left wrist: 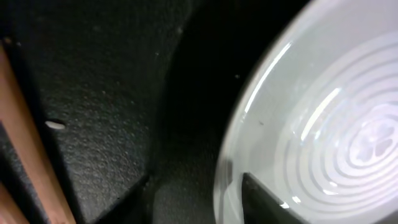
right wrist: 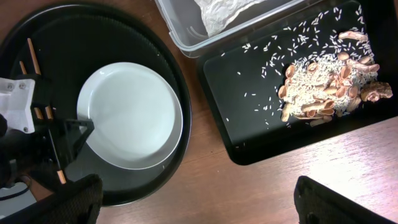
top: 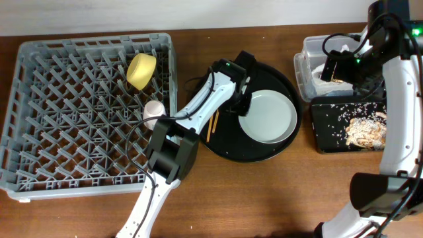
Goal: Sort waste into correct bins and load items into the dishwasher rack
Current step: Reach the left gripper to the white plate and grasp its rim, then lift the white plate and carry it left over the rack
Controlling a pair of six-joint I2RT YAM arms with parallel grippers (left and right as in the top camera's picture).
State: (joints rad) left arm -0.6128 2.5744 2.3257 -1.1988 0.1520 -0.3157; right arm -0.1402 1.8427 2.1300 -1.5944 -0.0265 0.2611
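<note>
1. Dishwasher rack (top: pixel 39 86): stood at the left of the table. It held a small yellow bowl (top: pixel 141 71), tipped on its edge near the far right corner, and a pale pink cup (top: pixel 153 114) by the right wall.
2. Left gripper (top: pixel 242 104): reached over the round black tray (top: pixel 264 151). Its fingers (left wrist: pixel 273 202) sat either side of the plate's left rim, closing on it.
3. Chopsticks (top: pixel 213 125): two, lay side by side on the round tray, left of the plate.
4. Plate (top: pixel 271 116): pale grey-white, rested on the right half of the round tray.
5. Clear tub (top: pixel 305 53): stood right of the round tray and held a crumpled white napkin (right wrist: pixel 224 12).
6. Black rectangular tray (top: pixel 330 112): lay just in front of the tub and carried brownish food scraps (top: pixel 363 129) and scattered rice grains.
7. Right gripper (right wrist: pixel 199 183): hung above the tub, fingers spread wide, holding nothing.
</note>
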